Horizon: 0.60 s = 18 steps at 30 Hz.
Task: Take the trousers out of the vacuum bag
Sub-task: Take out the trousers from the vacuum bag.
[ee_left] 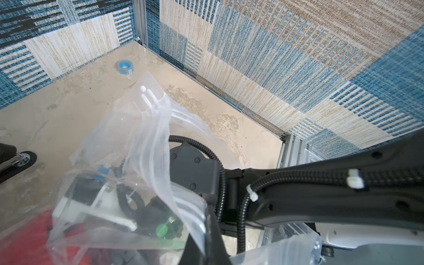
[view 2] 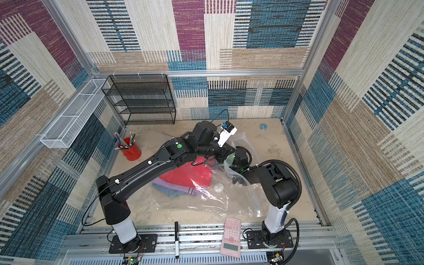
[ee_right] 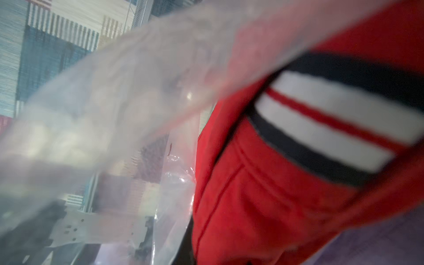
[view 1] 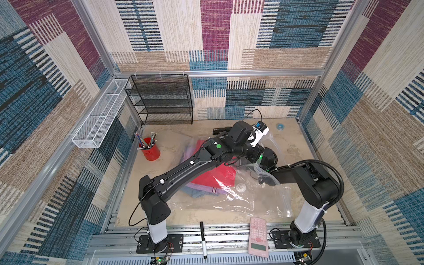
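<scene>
Jaws first: my left gripper [ee_left: 204, 241] is clamped tight on the zip edge of the vacuum bag [view 1: 243, 206], holding that lip up off the table [view 1: 298, 146]. My right gripper [ee_left: 68, 218] is poked into the bag mouth, only a blur behind plastic in the left wrist view, so I can't tell if it's pinching anything; its camera sits right against the striped band [ee_right: 332, 119] of the red pair [ee_right: 275, 195]. The trousers [view 1: 213, 177] lie inside the bag, centre of both top views: red on top, lilac pair [view 1: 202, 189] and denim pair [view 1: 197, 195] peeking out at the stack's lower left. The red one's long side runs upper left to lower right, passing under my left forearm. Bag mouth faces the right of the frame, valve disc [view 1: 241, 187] just right of the stack. My left arm stretches diagonally from lower left up to centre; my right arm is folded at the elbow, forearm heading left. Further out, pink calculator [view 1: 258, 236] and black marker [view 1: 203, 238] lie along the bottom edge, red pencil cup [view 1: 149, 150] off at the left.
</scene>
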Available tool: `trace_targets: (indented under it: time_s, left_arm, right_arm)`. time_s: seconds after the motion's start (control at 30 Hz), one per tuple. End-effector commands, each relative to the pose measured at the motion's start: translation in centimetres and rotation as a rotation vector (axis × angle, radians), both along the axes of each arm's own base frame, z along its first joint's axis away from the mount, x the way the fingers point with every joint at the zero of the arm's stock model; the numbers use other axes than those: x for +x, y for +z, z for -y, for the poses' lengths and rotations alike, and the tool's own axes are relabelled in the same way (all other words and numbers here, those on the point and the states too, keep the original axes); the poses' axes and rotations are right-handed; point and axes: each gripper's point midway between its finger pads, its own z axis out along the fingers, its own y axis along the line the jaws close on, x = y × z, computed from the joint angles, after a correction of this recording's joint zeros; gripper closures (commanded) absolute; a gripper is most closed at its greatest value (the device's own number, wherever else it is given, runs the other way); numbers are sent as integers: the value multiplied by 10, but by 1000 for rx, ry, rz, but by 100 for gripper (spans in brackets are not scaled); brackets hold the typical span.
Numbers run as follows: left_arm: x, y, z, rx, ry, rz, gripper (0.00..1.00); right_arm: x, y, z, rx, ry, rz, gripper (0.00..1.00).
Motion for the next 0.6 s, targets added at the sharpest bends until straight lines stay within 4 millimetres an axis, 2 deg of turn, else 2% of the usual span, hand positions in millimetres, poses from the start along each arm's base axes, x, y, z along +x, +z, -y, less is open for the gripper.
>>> trace_targets:
  time_s: [0.0, 0.13, 0.3, 0.43, 0.57]
  left_arm:
    - [8, 10, -5, 6, 11, 85, 100]
    - [10, 13, -6, 4, 18, 94, 100]
    - [9, 17, -9, 3, 21, 102, 100]
    - [6, 24, -10, -13, 9, 109, 100]
    - [0, 26, -6, -26, -25, 92, 100]
  right_arm:
    - [-8, 13, 5, 3, 27, 65, 100]
    - [-14, 3, 13, -9, 28, 40, 100]
    - [-20, -23, 23, -37, 23, -9, 100]
    - [-21, -42, 21, -24, 35, -45, 100]
    - [-20, -45, 14, 28, 59, -59, 100]
